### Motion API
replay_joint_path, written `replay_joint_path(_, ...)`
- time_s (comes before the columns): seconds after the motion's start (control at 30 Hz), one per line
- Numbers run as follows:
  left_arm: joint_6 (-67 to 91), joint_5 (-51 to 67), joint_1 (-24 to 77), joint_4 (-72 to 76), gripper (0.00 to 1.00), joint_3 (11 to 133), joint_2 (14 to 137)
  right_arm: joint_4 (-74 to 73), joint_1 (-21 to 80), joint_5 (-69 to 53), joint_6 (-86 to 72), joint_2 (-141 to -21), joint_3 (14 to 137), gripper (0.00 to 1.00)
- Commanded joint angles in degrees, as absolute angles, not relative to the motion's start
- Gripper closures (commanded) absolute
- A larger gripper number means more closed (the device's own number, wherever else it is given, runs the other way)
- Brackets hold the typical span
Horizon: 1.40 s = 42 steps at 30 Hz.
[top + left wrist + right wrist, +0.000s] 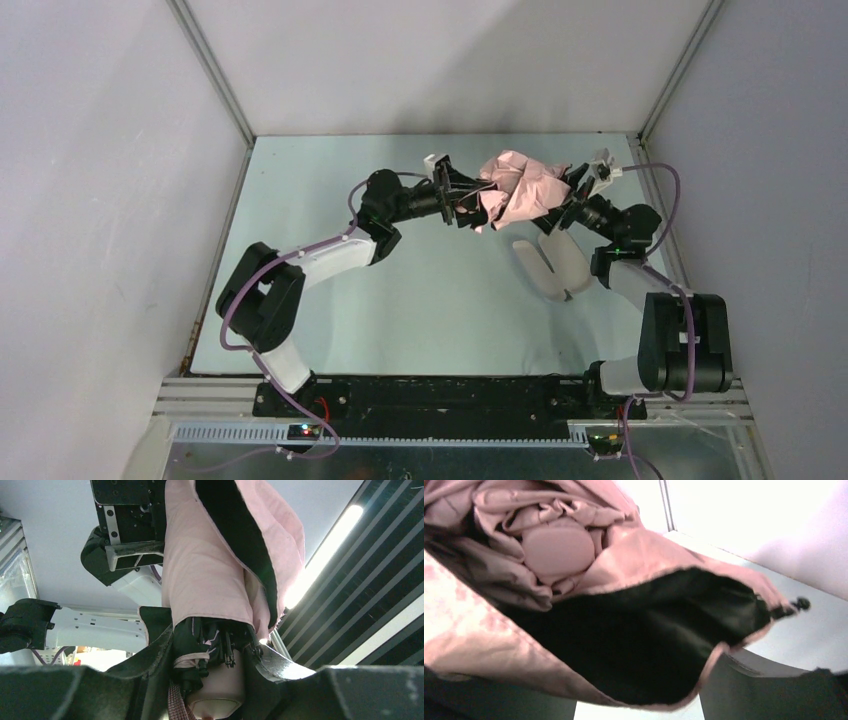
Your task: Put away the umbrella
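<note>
The umbrella [520, 187] is a crumpled pale pink bundle held above the table between my two grippers. My left gripper [466, 204] is shut on its handle end. In the left wrist view the pale handle [220, 687] and the dark rib tips [227, 650] sit between the fingers [150, 680], and the folded canopy [205, 570] runs away from the camera. My right gripper [573, 196] is at the other end. Its fingers [774, 690] stand wide apart, with a loose canopy flap [634, 630], black inside, hanging between them. The umbrella's round pink tip [558, 550] shows further in.
A pale lilac oblong case [552, 265] lies on the table [400, 300] just in front of the right gripper, next to the right arm. White walls enclose the table at the left, the back and the right.
</note>
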State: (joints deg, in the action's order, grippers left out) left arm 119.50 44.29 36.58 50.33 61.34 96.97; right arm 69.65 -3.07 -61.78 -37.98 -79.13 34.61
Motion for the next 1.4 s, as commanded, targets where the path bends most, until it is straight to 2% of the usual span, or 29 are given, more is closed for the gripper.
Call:
replay_joint_path(0.0,149.7,45.6,37.2,53.2,1.00,62.3,93.3,82.7,-1.3,-62.4,-41.7,-81.9,37.1,0.28)
replay_joint_path(0.17,150.4,45.7,37.6,52.8,1.00,62.9,93.3,85.3,-0.8,-62.0,-42.4,-84.7,37.3,0.35)
replay_joint_path(0.23,150.8,45.6,37.6,52.5,1.00,63.2,93.1,85.6,-0.8,-62.8,-43.0,-85.4,38.4,0.47)
replay_joint_path(0.27,150.8,45.6,37.8,52.4,1.00,63.3,93.0,85.7,-1.0,-63.1,-43.4,-85.7,38.7,0.57)
replay_joint_path(0.43,151.0,45.2,37.7,52.5,1.00,63.1,93.0,86.2,-1.9,-65.8,-47.2,-86.5,40.5,0.82)
replay_joint_path(0.5,151.1,45.1,37.8,52.7,1.00,63.4,93.0,86.3,-3.1,-66.5,-48.5,-86.5,40.5,1.00)
replay_joint_path(0.8,153.8,46.5,39.9,53.6,1.00,60.6,89.4,86.4,-7.6,-68.4,-50.7,-87.6,42.4,1.00)
replay_joint_path(1.17,155.4,51.3,44.4,53.1,1.00,55.3,84.9,86.4,-7.8,-68.9,-50.7,-87.4,49.3,1.00)
replay_joint_path(1.37,155.4,54.3,45.0,53.4,1.00,58.1,86.5,86.4,-7.9,-69.3,-51.6,-84.8,54.5,1.00)
